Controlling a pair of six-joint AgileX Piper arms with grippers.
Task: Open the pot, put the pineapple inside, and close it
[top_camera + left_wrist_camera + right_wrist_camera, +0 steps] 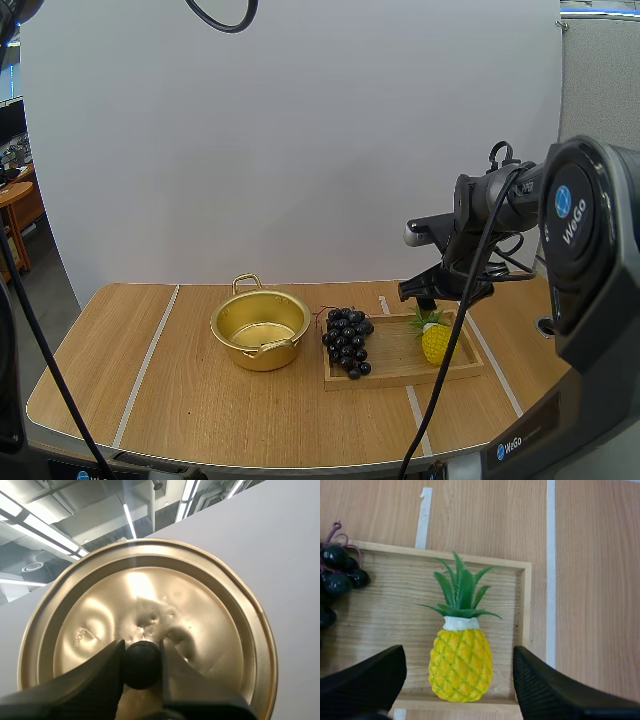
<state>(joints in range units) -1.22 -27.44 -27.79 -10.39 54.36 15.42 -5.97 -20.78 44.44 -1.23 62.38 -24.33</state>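
While the wooden table [200, 400] carries everything, the largest thing on it is the wooden tray [400, 362], which lies toward the right arm's side. Just beside the tray's left end stands the gold pot [260, 330], uncovered and upright, its handle at the far rim. The gold lid [200, 605] is off the pot and held up in front of the left wrist camera, underside turned away. The left gripper [141, 655] is clamped on the lid's black knob [141, 664], which sits pinched between the two tips.

At the tray's left end lies the bunch of dark grapes [347, 340], partly over the edge toward the pot. The pineapple [435, 340] lies flat in the tray's right end, close to the right wall, leaves pointing to the far side. Above it hovers the right gripper [459, 652], its fingers [545, 690] spread wide on either side of the fruit, not touching it.
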